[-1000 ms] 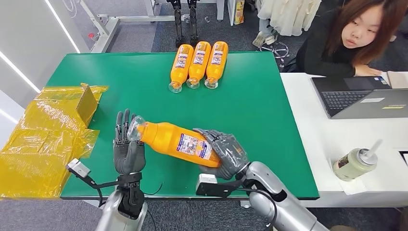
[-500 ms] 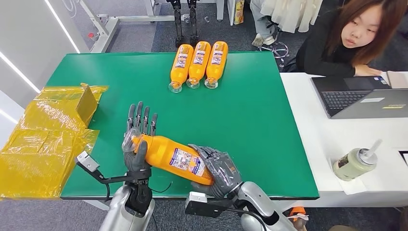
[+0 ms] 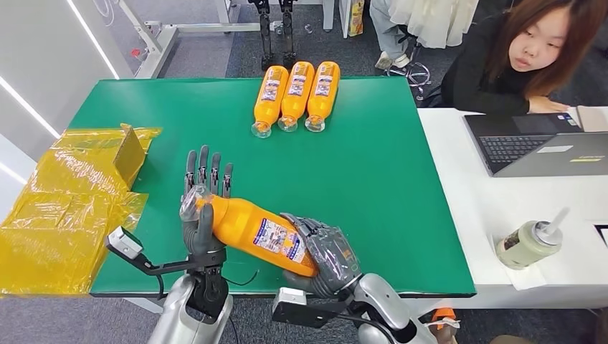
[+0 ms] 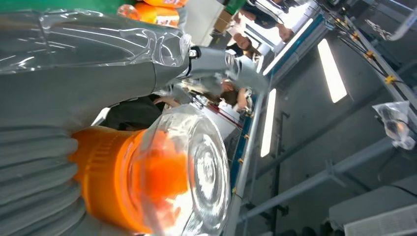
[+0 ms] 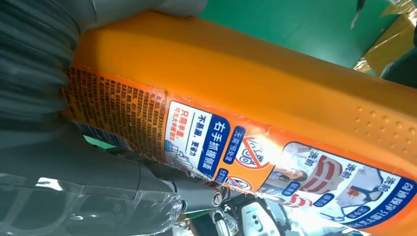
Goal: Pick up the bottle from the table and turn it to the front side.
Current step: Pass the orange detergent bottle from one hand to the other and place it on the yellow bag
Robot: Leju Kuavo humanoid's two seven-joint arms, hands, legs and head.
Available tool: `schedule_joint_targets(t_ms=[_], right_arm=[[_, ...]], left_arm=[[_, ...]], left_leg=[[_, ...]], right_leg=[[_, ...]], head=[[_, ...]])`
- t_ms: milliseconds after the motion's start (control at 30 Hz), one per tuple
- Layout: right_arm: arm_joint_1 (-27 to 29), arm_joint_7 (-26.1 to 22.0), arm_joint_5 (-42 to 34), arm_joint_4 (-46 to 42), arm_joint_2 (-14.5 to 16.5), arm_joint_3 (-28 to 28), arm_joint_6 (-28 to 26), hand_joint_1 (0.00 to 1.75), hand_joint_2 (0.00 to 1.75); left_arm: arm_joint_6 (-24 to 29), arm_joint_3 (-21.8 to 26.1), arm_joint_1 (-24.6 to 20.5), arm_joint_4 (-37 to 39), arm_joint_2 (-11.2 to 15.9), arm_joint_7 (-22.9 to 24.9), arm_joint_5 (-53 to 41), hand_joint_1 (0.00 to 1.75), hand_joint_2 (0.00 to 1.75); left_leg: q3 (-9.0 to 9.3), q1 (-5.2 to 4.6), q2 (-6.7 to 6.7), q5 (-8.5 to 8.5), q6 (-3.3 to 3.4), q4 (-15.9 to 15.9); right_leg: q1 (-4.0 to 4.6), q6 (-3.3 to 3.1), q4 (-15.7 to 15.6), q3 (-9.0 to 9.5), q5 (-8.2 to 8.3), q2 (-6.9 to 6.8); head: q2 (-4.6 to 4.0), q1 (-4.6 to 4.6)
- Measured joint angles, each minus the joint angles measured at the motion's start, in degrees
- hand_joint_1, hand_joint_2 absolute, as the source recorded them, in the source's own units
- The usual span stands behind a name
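An orange bottle (image 3: pixel 251 229) with a clear cap and a blue-and-white label lies tilted above the green table (image 3: pixel 387 165) near its front edge. My right hand (image 3: pixel 326 252) grips its base end. My left hand (image 3: pixel 204 208) sits behind the neck with the thumb lying across it and the fingers straight up past the cap. The left wrist view shows the clear cap (image 4: pixel 196 172) close against that hand (image 4: pixel 98 73). In the right wrist view the label side of the bottle (image 5: pixel 246 83) rests in my right hand (image 5: pixel 74 162).
Three more orange bottles (image 3: pixel 295 93) lie side by side at the table's far edge. A yellow plastic bag (image 3: pixel 68 204) with a cardboard box (image 3: pixel 130 154) covers the left end. A person (image 3: pixel 523 57) sits by a laptop (image 3: pixel 545 143) and a lidded cup (image 3: pixel 529 244).
The right hand has drawn the bottle nearer the front edge. My left hand went from beside the cap to behind the neck, thumb now across it. Little moved in the last half second.
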Motion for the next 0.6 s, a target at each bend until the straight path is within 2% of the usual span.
schedule_joint_targets(t_ms=[300, 600], right_arm=[[1.8, 2.3, 2.4, -3.1, 0.8, -1.2, 0.7, 1.75, 1.75], [2.8, 2.4, 3.6, -4.5, 1.0, -2.1, 1.1, 1.75, 1.75]], left_arm=[[-0.4, -0.9, -0.7, -0.1, 0.0, -0.1, 0.0, 1.75, 1.75], [-0.3, -1.3, -1.2, -0.1, -0.1, 0.0, 0.7, 1.75, 1.75]], left_leg=[[-0.01, 0.00, 0.00, 0.00, 0.00, 0.0], [-0.01, 0.00, 0.00, 0.00, 0.00, 0.0]], right_leg=[[0.00, 0.00, 0.0, 0.00, 0.00, -0.01], [0.00, 0.00, 0.0, -0.01, 0.00, 0.00]], head=[[0.00, 0.00], [0.00, 0.00]])
